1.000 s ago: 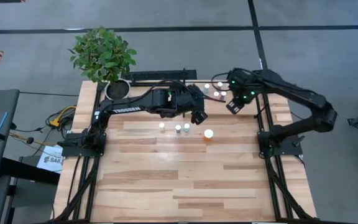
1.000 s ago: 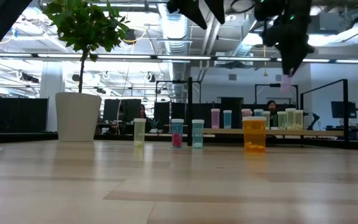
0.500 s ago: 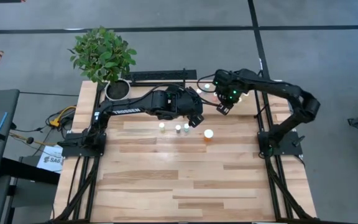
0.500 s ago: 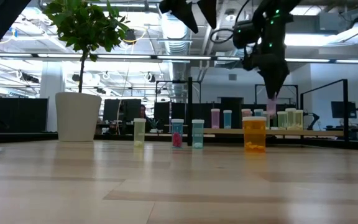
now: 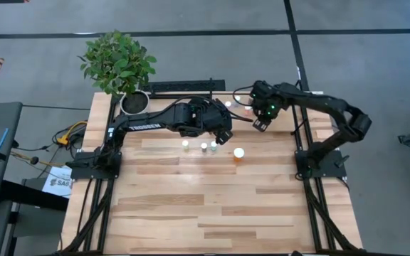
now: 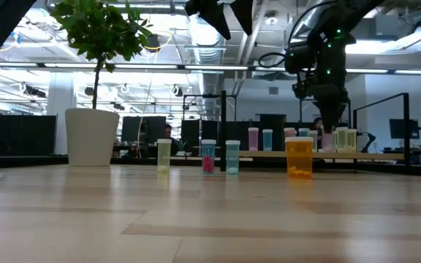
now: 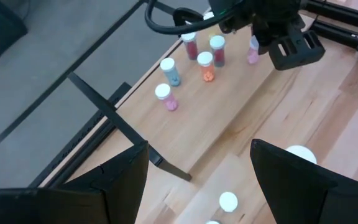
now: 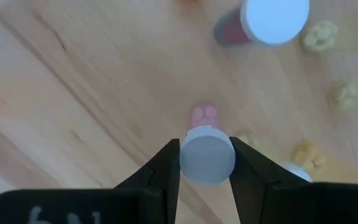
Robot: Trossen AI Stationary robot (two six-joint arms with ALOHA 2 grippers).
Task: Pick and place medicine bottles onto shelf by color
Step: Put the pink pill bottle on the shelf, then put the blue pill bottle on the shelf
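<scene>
Gripping pink bottle (image 8: 207, 155) by cap, right gripper (image 8: 205, 163) is hanging over shelf (image 7: 229, 106); bottle axis upright, shelf surface directly beneath. Left gripper (image 7: 197, 180) is waiting partly open, empty.

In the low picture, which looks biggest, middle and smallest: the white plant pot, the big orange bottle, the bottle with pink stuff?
1. White plant pot, biggest.
2. Big orange bottle.
3. Bottle with pink stuff, smallest.
The pot may stand farther back, yet it looks largest anyway.

Both arms are matte black, jointed in boxy segments. The left arm (image 5: 155, 121) carries white lettering (too small to read surely); the right arm (image 5: 319, 107) shows green lights and looping black cables.
</scene>
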